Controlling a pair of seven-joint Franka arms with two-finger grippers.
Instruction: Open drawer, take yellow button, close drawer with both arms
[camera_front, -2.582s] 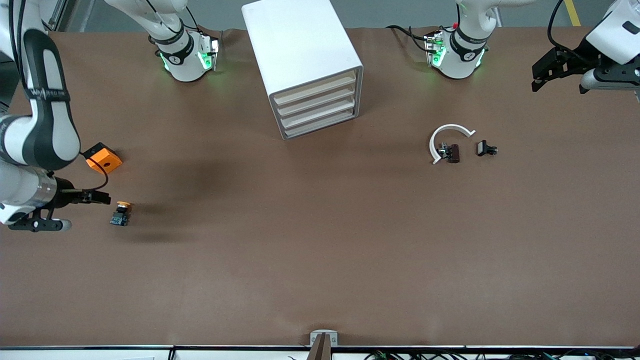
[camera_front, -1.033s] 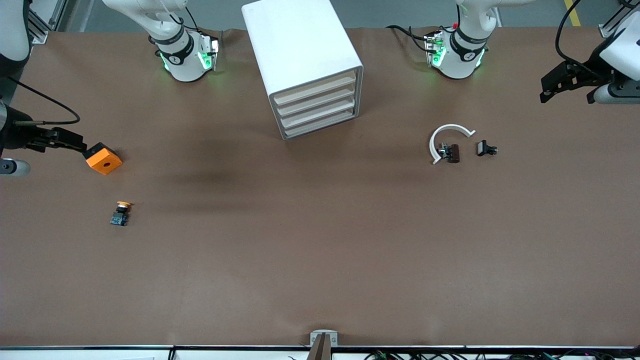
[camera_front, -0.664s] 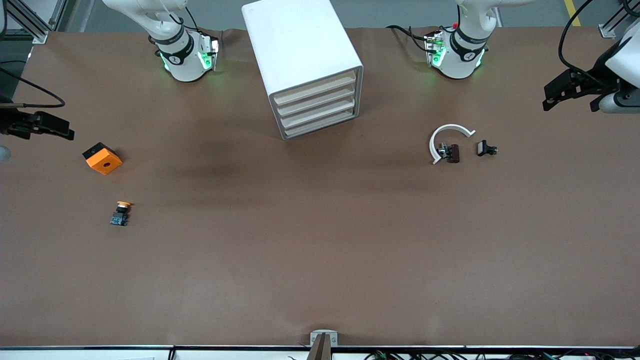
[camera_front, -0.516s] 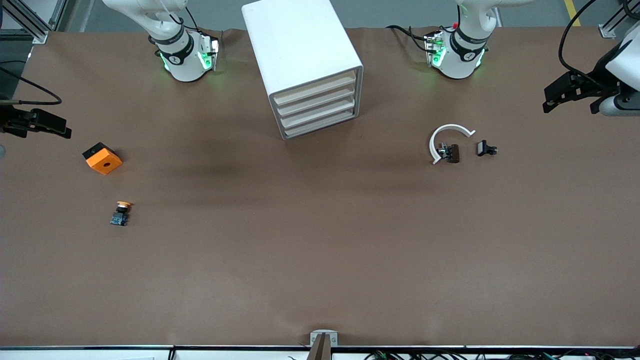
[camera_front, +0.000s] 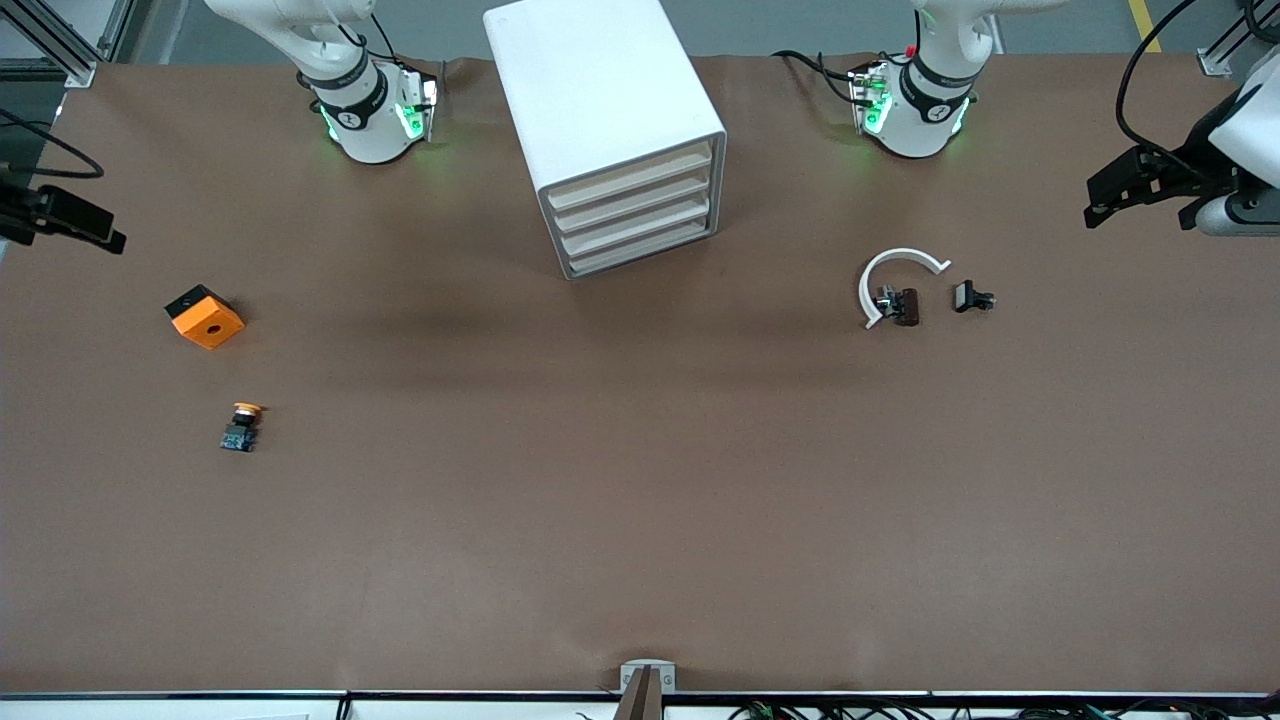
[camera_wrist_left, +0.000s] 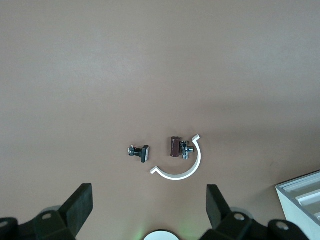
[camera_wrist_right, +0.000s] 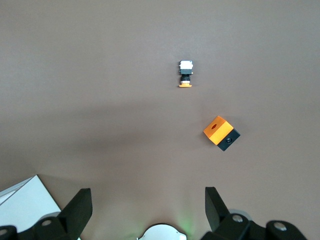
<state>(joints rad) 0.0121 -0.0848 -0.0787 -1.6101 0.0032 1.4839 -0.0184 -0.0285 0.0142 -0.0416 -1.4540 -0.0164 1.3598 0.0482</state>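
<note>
You have the white boxy cabinet standing between the two arm bases, all four of its shallow white tray-like drawers pushed in flush, so you cannot pick out the notched one from the front view. The tiny push button with a round orange cap on a black body lies on the brown table toward the right arm's end, nearer the front camera than the orange square block with a black hole, and well apart from it; the right wrist view shows the button and the block too. Your right gripper hangs at the table's edge at that end, its black fingers spread wide with nothing between them. Your left gripper hovers over the table's edge at the left arm's end, fingers likewise parted and empty. Below it in the left wrist view you see a white curved plastic piece with a small dark brown clip touching its inner side, and a small black clip just beside them
</note>
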